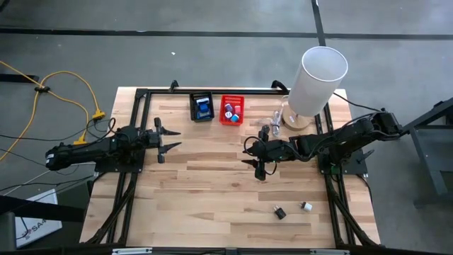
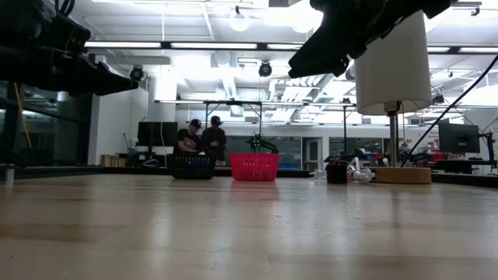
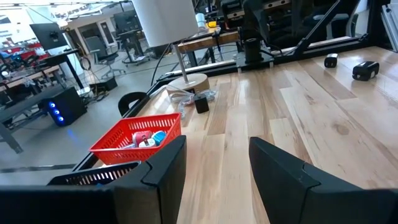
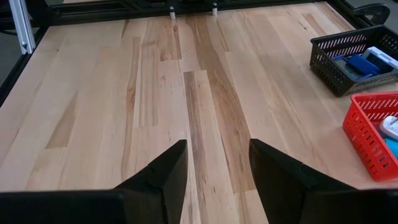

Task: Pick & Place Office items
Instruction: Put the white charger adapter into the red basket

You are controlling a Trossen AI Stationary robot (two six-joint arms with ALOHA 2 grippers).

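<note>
- Two loose items are lying at about five o'clock on the table (image 1: 212, 184): a black piece (image 1: 279, 212) and, just beside it, a white-and-black piece (image 1: 306, 206). In the left wrist view they are showing far off (image 3: 365, 70) and (image 3: 331, 60).
- More items are sitting near one o'clock by the lamp base (image 1: 297, 119): a black clip (image 3: 201, 103) and a clear, crinkled lump (image 1: 276, 117) touching or almost touching it.
- Sorted pieces are already resting in the red basket (image 1: 231, 110) and the black basket (image 1: 202, 107), both at twelve o'clock, side by side.
- The right gripper (image 1: 259, 154) is hovering over bare wood right of centre, fingers (image 4: 163, 177) standing apart with nothing between them.
- The left gripper (image 1: 168, 138) is waiting at nine o'clock, fingers (image 3: 166, 168) likewise apart and empty.
- Judged from this, the work is sitting between picks: no item is in hand and several are not yet binned.
- The next move is probably calling for the right arm to choose a target, either the pair at five o'clock or the clip by the lamp, then line up above it and descend with fingers straddling it.
- The pair's closeness is asking for care, so one finger is not nudging the neighbour.
</note>
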